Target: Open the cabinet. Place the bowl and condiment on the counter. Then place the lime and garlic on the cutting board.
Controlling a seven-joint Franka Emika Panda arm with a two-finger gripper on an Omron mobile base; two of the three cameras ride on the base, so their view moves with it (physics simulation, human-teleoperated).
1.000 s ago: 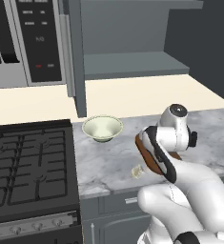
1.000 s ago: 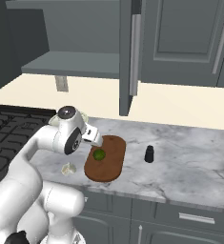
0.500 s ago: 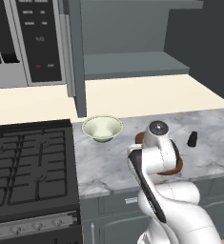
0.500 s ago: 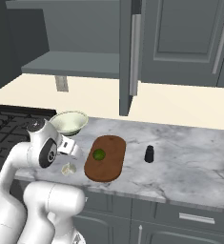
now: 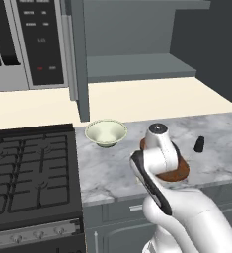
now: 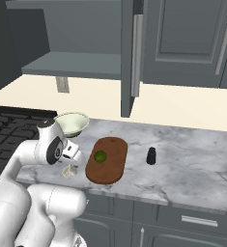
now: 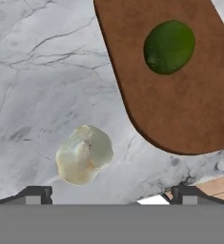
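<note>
In the hand view, a lumpy, waxy off-white garlic point(image 7: 84, 154) lies lower left on the veined white-grey marble surface point(image 7: 42, 76), between the spread fingers point(image 7: 35, 195) and touching neither. The smooth reddish-brown oval cutting board point(image 7: 180, 100) fills the upper right, carrying a glossy round lime point(image 7: 169, 46). In the right base view, the flared cream-green bowl point(image 6: 72, 123) sits left of centre and the small dark cylindrical condiment point(image 6: 151, 155) stands right of the board. The dark grey panelled cabinet point(image 6: 129, 53) hangs open at the top. No writing is legible.
</note>
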